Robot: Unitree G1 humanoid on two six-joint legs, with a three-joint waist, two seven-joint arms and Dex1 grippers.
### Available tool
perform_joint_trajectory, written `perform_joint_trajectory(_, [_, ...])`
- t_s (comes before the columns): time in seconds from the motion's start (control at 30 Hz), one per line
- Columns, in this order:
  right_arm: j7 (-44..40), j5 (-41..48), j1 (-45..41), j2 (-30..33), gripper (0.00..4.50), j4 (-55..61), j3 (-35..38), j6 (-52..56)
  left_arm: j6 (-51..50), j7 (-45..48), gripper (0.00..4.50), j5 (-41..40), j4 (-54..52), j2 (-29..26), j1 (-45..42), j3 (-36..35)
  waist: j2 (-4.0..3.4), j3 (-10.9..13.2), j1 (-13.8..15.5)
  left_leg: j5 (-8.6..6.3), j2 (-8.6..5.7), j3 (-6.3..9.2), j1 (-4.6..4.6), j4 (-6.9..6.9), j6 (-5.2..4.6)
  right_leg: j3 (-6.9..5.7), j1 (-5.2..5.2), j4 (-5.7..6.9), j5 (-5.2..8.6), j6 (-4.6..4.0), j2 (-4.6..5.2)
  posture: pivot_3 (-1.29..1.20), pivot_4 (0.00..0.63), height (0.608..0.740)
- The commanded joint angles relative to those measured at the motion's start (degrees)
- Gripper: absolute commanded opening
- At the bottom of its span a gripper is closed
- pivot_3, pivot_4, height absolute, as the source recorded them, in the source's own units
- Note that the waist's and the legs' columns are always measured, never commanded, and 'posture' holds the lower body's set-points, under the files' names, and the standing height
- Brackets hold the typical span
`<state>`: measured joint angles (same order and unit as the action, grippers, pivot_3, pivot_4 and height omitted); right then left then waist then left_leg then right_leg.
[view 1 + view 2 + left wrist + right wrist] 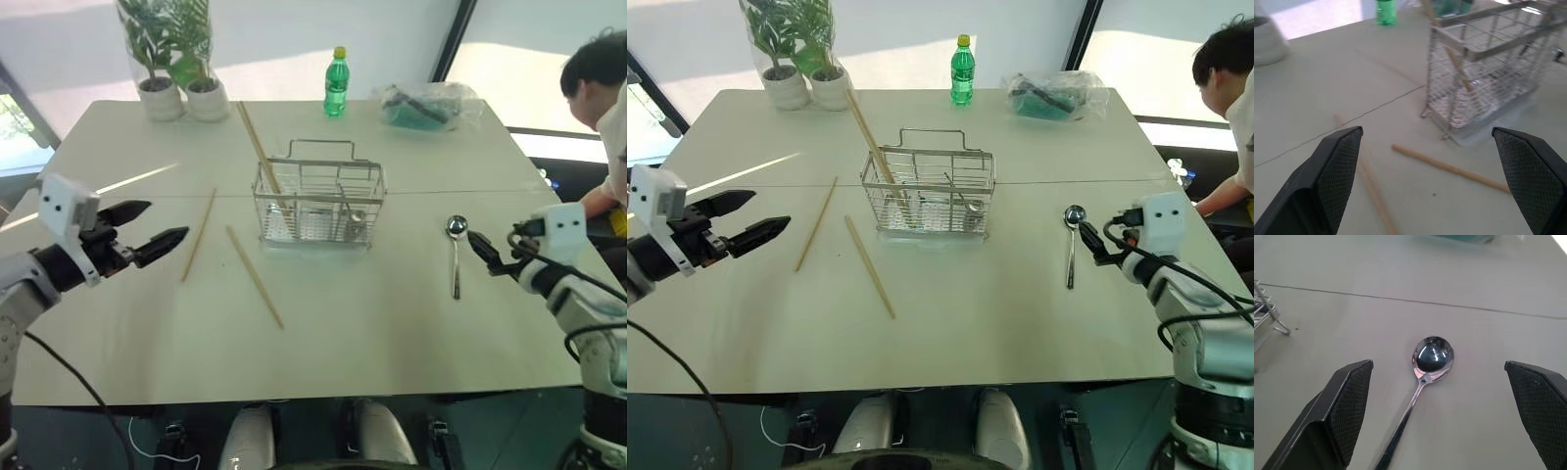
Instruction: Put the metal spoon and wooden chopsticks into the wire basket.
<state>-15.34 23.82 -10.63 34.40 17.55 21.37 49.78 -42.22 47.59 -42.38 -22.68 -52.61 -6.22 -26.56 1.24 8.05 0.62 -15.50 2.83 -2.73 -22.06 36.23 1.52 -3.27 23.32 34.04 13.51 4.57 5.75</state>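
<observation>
- Leftmost, the left pincer (157,227) hovers spread and empty, pointing toward frame centre.
- Two wooden chopsticks (199,235) lie loose on the worktop (343,333); two more lean in the central wire basket (320,203).
- One metal spoon (456,253) lies right of the basket, before the spread, empty right pincer (484,249).

Pale table (392,333) with a centre seam, bright sunlit windows (294,29) behind, dark window frame (453,39)
</observation>
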Motion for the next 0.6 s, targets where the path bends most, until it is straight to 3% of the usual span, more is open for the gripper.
perform_joint_trajectory(0.03, [4.1, 0.0, -4.5, -0.9, 4.45, -0.2, 0.1, 7.2, 0.9, 5.7, 4.50, -1.7, -2.3, -3.5, -3.2, 2.6, -0.01, 0.0, 0.1, 0.00, 0.00, 0.01, -0.06, 0.00, 0.00, 0.00, 0.03, 0.00, 0.00, 0.00, -0.01, 0.00, 0.150, 0.717])
perform_joint_trajectory(0.23, [5.5, -4.6, -9.8, 0.2, 4.45, -11.8, -4.6, 10.3, 2.0, 12.3, 4.50, -2.0, -0.5, -6.2, -13.0, 9.2, 0.04, 0.0, 0.0, 0.01, -0.03, 0.04, -0.16, 0.12, -0.01, 0.00, -0.02, -0.04, 0.00, 0.00, -0.07, 0.00, 0.150, 0.717])
perform_joint_trajectory(0.6, [4.2, -7.3, -17.4, -1.1, 4.45, -21.1, -9.4, 11.0, 3.9, 16.4, 4.50, 0.0, 0.9, -6.5, -16.0, 13.4, 0.01, 0.0, -1.5, 0.02, 0.02, 0.09, -0.08, 0.06, -0.03, 0.06, 0.02, 0.06, -0.01, 0.04, -0.19, 0.00, 0.150, 0.717])
